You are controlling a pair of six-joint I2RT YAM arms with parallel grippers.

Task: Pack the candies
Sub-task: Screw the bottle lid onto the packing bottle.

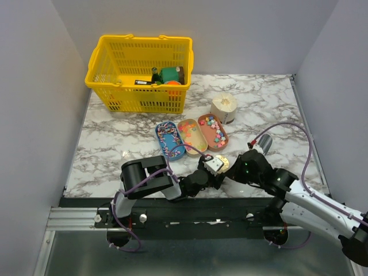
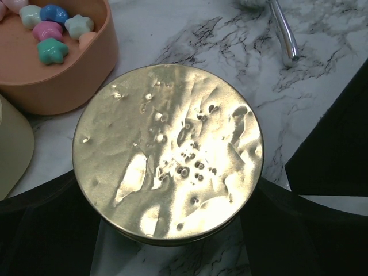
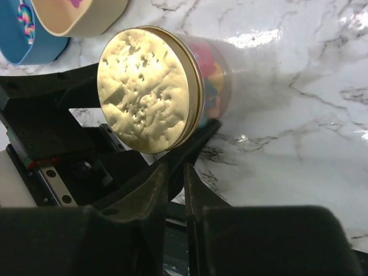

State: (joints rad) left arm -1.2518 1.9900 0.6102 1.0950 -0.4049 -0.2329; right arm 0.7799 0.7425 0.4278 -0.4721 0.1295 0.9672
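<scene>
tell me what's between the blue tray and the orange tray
The cream tray, holding a few candies, lies between the blue tray and orange tray; the top view shows it.

3 oval trays [image 1: 198,142], 1 yellow basket [image 1: 138,99], 1 gold-lidded jar [image 2: 167,152], 1 marble table [image 1: 115,144].

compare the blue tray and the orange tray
The blue tray sits leftmost, the orange tray rightmost of the three. The blue tray holds striped swirly sweets; the orange tray holds pastel stars. Both are open ovals on the marble table.
</scene>
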